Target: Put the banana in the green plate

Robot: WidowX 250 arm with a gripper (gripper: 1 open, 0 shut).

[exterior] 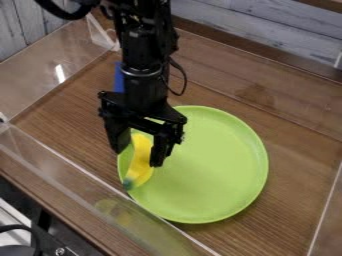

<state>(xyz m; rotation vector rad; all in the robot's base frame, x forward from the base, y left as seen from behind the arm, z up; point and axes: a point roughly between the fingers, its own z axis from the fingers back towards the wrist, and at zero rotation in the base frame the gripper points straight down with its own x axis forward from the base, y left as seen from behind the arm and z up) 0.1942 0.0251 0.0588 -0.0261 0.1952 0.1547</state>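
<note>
Left of frame centre, the black jaws of the gripper [139, 150] stand wide apart, pointing almost straight down, one finger on either side of the upper end of the banana [138, 165]; whether they touch it cannot be told. Below them the banana, yellow with a greenish lower tip, lies on the left edge of the green plate [227, 160], which fills the lower centre of the frame. Behind the arm's black column, a blue block [122, 74] shows in part. Plate and arm rest on a wood-grain worktop [67, 110] enclosed by clear walls [60, 190].
</note>
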